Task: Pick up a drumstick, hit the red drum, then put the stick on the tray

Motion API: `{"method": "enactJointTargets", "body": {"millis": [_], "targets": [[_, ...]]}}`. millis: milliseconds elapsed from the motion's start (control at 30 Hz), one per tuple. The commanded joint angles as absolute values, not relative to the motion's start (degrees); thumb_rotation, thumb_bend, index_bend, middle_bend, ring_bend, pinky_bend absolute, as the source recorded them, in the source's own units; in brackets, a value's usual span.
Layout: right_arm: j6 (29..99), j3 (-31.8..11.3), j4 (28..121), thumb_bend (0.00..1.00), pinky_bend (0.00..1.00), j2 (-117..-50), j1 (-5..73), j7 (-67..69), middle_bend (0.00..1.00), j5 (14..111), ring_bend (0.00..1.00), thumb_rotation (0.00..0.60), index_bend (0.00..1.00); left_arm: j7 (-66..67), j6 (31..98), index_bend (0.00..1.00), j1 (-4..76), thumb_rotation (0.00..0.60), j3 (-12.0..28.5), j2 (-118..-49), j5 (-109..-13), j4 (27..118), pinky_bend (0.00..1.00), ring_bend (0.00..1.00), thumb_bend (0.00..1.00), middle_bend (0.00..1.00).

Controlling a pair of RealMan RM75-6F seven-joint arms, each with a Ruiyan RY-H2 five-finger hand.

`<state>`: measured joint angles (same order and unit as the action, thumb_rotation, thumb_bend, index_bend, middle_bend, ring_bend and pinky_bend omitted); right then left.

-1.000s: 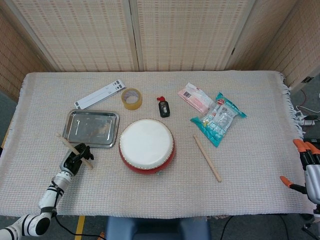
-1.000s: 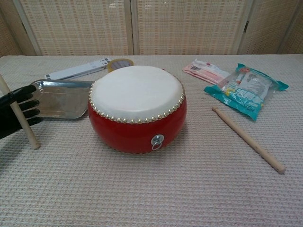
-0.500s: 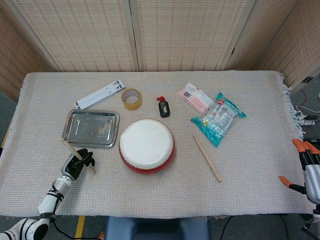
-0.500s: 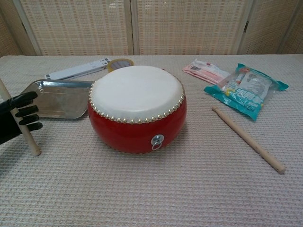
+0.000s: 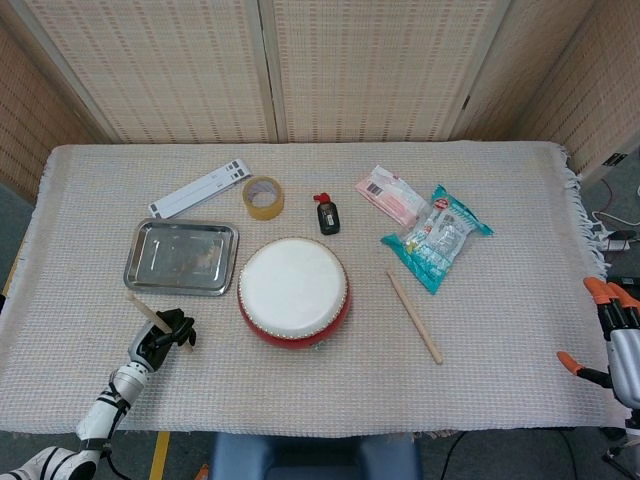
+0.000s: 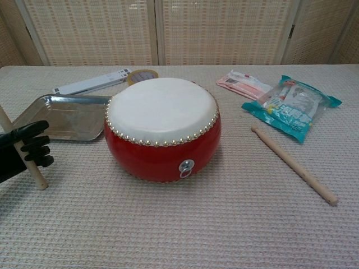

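tray (image 5: pixel 181 256) left of drum (image 5: pixel 293 290), loose drumstick (image 5: pixel 414 316) right, tape roll (image 5: pixel 264 197) behind

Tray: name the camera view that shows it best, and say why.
Head view: the tray shows whole from above, every rim and its bare floor visible. In the chest view the tray lies foreshortened, its right end hidden behind the red drum.
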<state>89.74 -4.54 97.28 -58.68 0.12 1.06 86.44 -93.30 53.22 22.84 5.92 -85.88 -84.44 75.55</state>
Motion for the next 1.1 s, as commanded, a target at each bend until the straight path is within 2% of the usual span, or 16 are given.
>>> {"method": "enactJointTargets", "body": {"millis": [33,233,367,467,600,800,967,1100], "targets": [[89.8,-4.5,97.3,0.09,0.18,-58.7,0.1,1.1,0.09,86.4,0.01,0.6,0.03,-92.3,53.8,0.83,22.9,0.406,5.3,-86.2,-84.6,75.5,0.65,0.81,0.24,0.85],[89.9,-4.5,97.2,0.09,0.18,-58.8,0.1,1.2,0.09,86.5,0.02,0.6,0.03,-89.0,54.5,0.84,23.0,0.409,3.8,-86.9,-85.3,75.2,0.65,0.81,0.24,0.86],[89.9,-4.5,97.1,0.09,0.18,-58.8,0.1,1.4,0.09,86.6,0.02,0.6,0.03,-88.0,54.6,0.87,23.2,0.437,3.4,-87.7,-84.9,74.9,0.66,0.83,0.24,0.88],[90.1,-4.5,97.1,0.09,0.18,-58.8,0.0,1.5,0.09,86.7,0.02,0.6,0.03,-87.2,54.4,0.91,23.5,0.464,3.4,-88.1,-84.6,74.6,0.69,0.87,0.24,0.92],[90.2,-4.6,97.0,0.09,0.19,-58.9,0.0,1.6,0.09,86.8,0.02,0.6,0.03,-87.2,54.1,0.93,23.9,0.529,3.4,-88.6,-84.1,74.4,0.73,0.89,0.24,0.95],[90.5,-4.6,96.7,0.09,0.19,-59.0,0.0,1.9,0.09,87.0,0.03,0.6,0.04,-86.2,53.8,0.93,24.2,0.561,3.3,-89.2,-83.6,74.0,0.76,0.91,0.24,0.96],[90.6,-4.6,96.6,0.09,0.2,-59.1,0.0,2.0,0.09,87.2,0.03,0.6,0.04,-85.1,53.7,0.97,24.2,0.596,3.4,-89.5,-82.8,73.6,0.83,0.95,0.24,1.0],[90.8,-4.6,96.6,0.09,0.2,-59.1,0.0,2.0,0.09,87.4,0.03,0.6,0.04,-83.9,53.6,1.0,24.2,0.6,3.6,-89.7,-82.1,73.6,0.88,0.99,0.24,1.0]]}}
